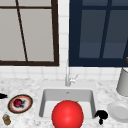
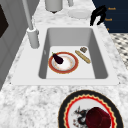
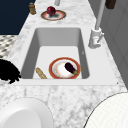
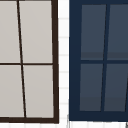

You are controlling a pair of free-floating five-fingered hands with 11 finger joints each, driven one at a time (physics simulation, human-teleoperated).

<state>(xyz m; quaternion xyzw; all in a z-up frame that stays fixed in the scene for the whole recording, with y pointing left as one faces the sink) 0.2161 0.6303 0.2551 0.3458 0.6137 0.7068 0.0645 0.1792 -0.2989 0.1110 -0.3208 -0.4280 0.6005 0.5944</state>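
Black against the pale marble, the right hand (image 1: 101, 116) hangs at the sink's (image 1: 45, 93) right front corner, over the rim, its fingers curled downward like a hook and closed on nothing. From the left side view the same hand (image 2: 98, 14) shows just past the basin's far end, beside the plain white plate (image 2: 79, 13) that sits on the worktop's right stretch; the hand and plate stand close but apart. In the right side view the hand (image 3: 8, 71) is a dark mass at the basin's near left corner.

The left hand (image 1: 2, 96) shows at the worktop's far left edge as a small dark shape; I cannot tell how its fingers stand.

Inside the basin, on its floor, lies a red-rimmed plate (image 3: 64, 68) carrying a dark eggplant (image 3: 70, 68). A bread stick (image 3: 41, 73) lies on the basin floor beside that plate, toward the front wall.

On the worktop's left part sits a patterned plate (image 1: 20, 103) with a dark red fruit (image 1: 18, 102) on it, and a small brown jar (image 1: 6, 119) near the front edge. A large red ball (image 1: 67, 114) covers the sink's front in the front view. The faucet (image 1: 67, 79) rises at the back rim, and a grey canister (image 1: 123, 82) stands at the right back.
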